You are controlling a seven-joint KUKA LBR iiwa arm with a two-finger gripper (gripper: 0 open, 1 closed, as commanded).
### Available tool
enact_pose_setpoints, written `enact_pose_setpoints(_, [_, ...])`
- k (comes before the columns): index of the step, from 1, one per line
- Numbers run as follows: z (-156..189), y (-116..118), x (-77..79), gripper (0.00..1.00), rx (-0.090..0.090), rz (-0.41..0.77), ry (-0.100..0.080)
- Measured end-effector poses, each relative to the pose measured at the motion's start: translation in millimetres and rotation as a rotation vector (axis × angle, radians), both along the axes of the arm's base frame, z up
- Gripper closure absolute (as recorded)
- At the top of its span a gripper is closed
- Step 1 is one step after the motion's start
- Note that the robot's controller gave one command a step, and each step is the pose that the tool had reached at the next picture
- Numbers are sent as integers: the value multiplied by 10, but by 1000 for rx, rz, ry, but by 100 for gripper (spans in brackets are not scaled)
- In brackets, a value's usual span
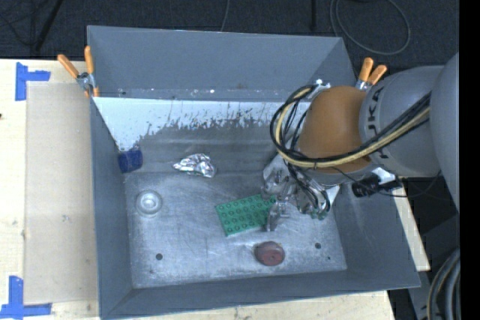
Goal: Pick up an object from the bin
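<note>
- Bin [210,71]: grey metal with sloping walls. Its bottom is flat, scuffed and mostly bare, so there is free room on every side of the work.
- Pincer [276,210]: low over the right half of the bin, at the right end of the green plate. I cannot tell how far it is open or whether it has hold of anything.
- Green plate [241,216]: studded and lying flat, immediately left of the pincer. Its long axis runs left to right, rising slightly toward the right. Judged the nearest candidate, though its thin profile offers little edge to grip.
- Foil ball [195,165]: crumpled, well apart to the upper left.
- Brown disc [269,254]: near, just below the pincer and apart from the plate.
- Clear cap [148,201] and blue block [130,160]: far left, out of the way.
</note>
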State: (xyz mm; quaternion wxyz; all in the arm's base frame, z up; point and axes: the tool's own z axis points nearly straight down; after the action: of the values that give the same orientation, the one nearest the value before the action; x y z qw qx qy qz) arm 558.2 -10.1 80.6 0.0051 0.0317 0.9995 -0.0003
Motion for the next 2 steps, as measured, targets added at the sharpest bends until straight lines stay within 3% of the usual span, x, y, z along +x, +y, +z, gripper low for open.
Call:
enact_pose_setpoints(1, [354, 2, 10, 100, 1, 2, 7])
enact_pose_setpoints(2, [472, 5, 15, 100, 1, 4, 9])
